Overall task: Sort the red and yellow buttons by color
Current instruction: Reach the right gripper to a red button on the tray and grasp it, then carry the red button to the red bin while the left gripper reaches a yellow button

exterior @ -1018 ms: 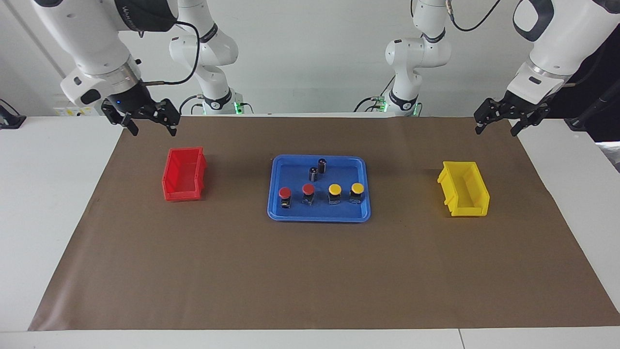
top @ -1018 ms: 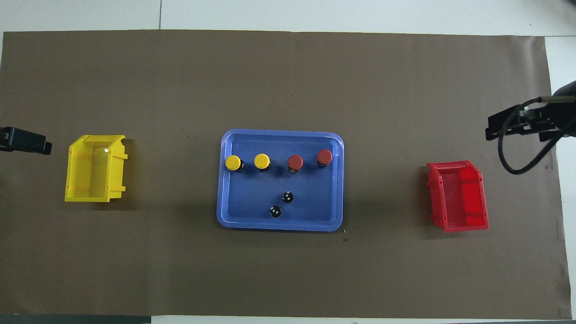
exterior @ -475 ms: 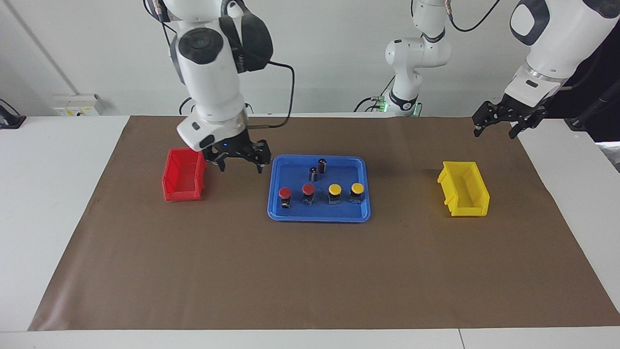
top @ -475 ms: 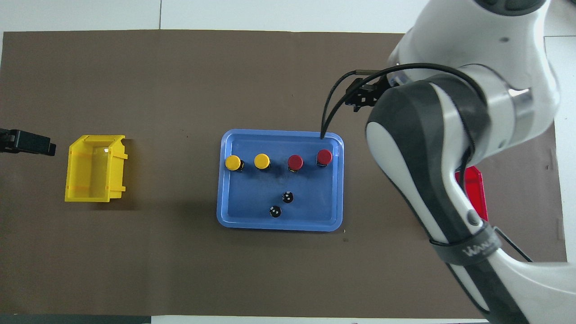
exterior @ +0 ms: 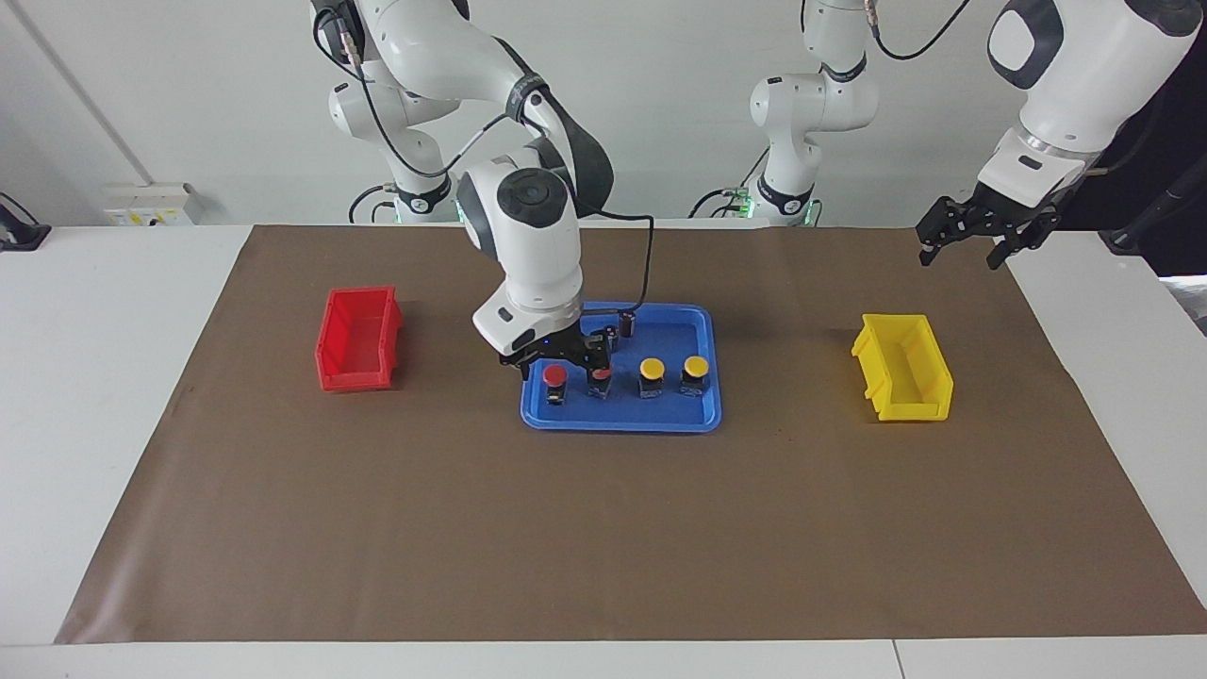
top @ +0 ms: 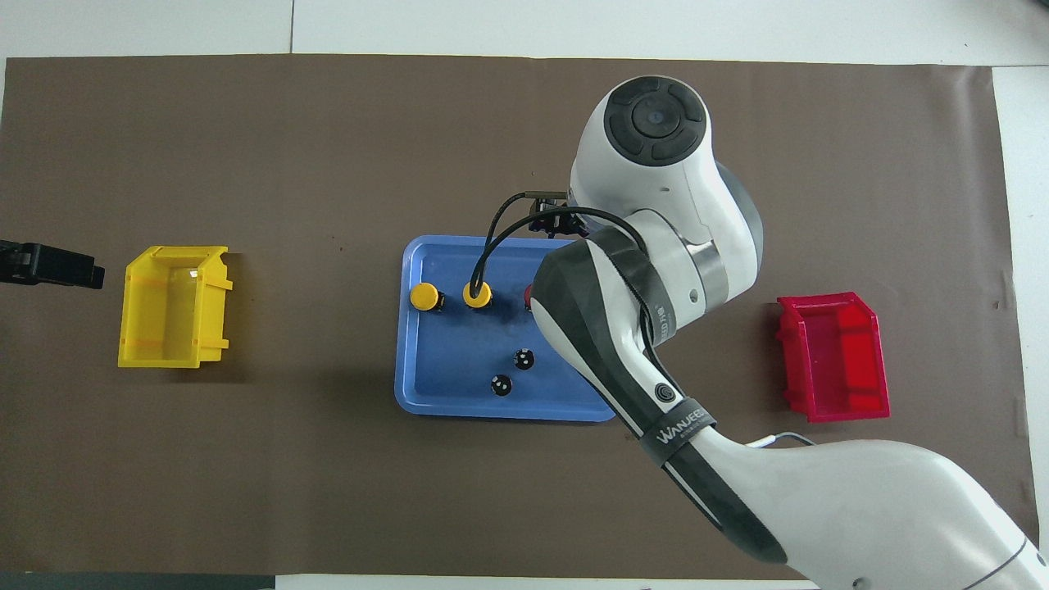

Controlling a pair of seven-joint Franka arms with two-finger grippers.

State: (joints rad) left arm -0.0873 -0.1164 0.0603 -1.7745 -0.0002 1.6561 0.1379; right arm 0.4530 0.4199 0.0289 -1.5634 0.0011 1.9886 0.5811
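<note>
Brown paper covers the table, where four buttons sit in a blue tray — right gripper spread wide over the red pair — left gripper waiting, released.

In the overhead view the right arm hides one red button fully — the other red button shows only its edge.
</note>
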